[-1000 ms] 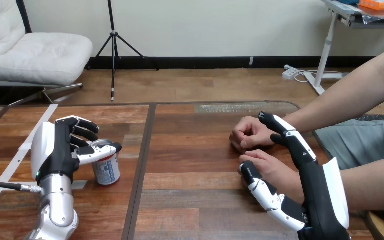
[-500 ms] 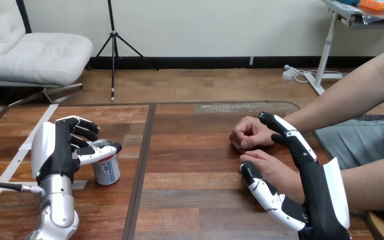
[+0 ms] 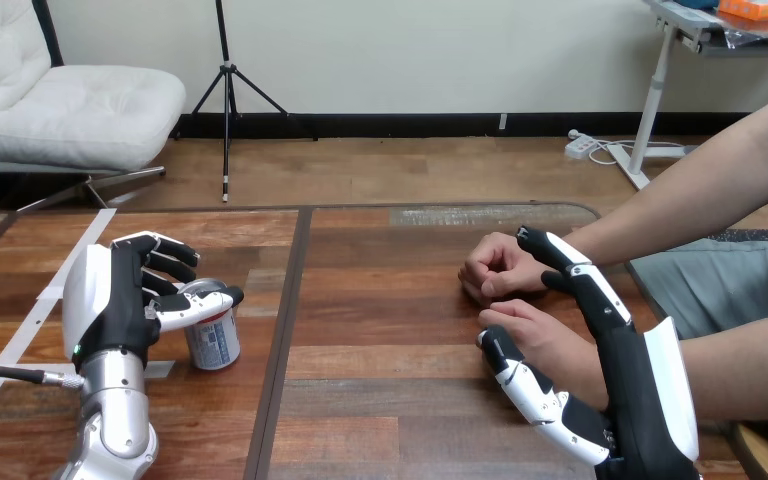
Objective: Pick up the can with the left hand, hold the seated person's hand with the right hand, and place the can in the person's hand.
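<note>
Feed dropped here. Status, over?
Left hand shut on can, can upright on table. Right hand open, alongside person's near hand. Nothing between can and person.

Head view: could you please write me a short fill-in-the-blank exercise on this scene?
1. The left hand is curled round the ___.
2. That thing stands ___ on the table.
3. The person's nearer hand lies between the thumb and ___ of the right hand.
Missing: can; upright; fingers.
</note>
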Available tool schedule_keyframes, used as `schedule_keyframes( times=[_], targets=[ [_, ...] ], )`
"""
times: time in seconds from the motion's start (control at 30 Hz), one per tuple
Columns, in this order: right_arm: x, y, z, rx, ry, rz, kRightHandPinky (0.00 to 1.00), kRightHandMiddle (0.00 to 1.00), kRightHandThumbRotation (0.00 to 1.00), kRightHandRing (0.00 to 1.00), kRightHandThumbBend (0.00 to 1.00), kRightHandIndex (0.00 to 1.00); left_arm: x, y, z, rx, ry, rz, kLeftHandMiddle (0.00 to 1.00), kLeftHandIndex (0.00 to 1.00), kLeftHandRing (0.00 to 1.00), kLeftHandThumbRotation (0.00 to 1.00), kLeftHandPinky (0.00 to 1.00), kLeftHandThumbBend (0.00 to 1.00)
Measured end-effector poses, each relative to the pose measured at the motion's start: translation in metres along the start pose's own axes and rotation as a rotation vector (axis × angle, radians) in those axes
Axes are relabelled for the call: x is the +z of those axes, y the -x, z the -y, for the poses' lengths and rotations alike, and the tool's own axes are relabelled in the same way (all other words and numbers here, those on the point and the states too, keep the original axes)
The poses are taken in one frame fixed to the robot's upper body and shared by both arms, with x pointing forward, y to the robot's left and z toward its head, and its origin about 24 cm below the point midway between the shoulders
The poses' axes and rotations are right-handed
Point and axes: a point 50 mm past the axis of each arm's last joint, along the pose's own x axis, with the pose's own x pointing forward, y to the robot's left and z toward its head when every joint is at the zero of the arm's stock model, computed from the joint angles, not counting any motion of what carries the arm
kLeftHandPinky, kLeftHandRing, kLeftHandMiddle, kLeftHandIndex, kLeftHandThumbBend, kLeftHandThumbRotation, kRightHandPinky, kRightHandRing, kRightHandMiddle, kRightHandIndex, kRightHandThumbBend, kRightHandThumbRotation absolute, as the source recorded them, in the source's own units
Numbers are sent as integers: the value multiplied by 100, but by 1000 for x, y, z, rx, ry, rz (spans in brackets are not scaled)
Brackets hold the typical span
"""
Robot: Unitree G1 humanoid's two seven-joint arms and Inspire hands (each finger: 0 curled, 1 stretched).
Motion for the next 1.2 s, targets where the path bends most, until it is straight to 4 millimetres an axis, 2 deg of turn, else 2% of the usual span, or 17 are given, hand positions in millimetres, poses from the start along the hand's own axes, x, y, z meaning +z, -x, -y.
schedule_keyframes(
  times=[0.93, 1.03, 1.2],
  targets=[
    [0, 1, 0, -5, -4, 3, 82, 85, 48, 87, 57, 84, -2, 5, 1, -4, 14, 27, 49, 51, 42, 0, 37, 71],
    [0, 1, 0, -4, -4, 3, 82, 85, 48, 87, 57, 84, -2, 5, 1, -7, 11, 29, 51, 53, 44, 0, 38, 72],
    [0, 1, 0, -4, -5, 3, 82, 85, 48, 87, 58, 84, -1, 5, 2, -18, -6, 37, 57, 58, 52, 0, 44, 75]
  ],
)
